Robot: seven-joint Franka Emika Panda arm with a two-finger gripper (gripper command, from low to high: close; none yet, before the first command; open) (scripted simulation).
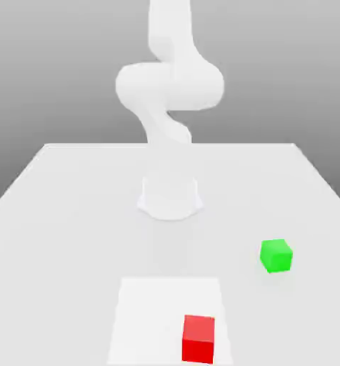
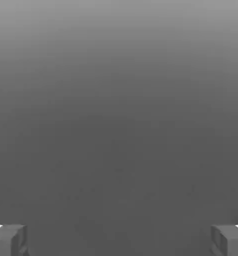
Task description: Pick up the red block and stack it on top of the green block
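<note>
The red block (image 1: 198, 338), a small matte cube, lies on the table near the exterior view's bottom edge, a little to the right of centre. The green block (image 1: 276, 255), a cube of about the same size, sits farther back and to the exterior view's right, apart from the red one. In the hand view my gripper (image 2: 119, 241) stands open, its two grey fingertips (image 2: 9, 241) far apart with nothing between them, in front of a plain grey background. Neither block is touched by anything.
The white arm (image 1: 169, 86) rises from its round base (image 1: 170, 199) at the middle of the white table (image 1: 58, 214) and leaves the picture at the top. A brighter square patch (image 1: 151, 314) marks the table's surface under the red block.
</note>
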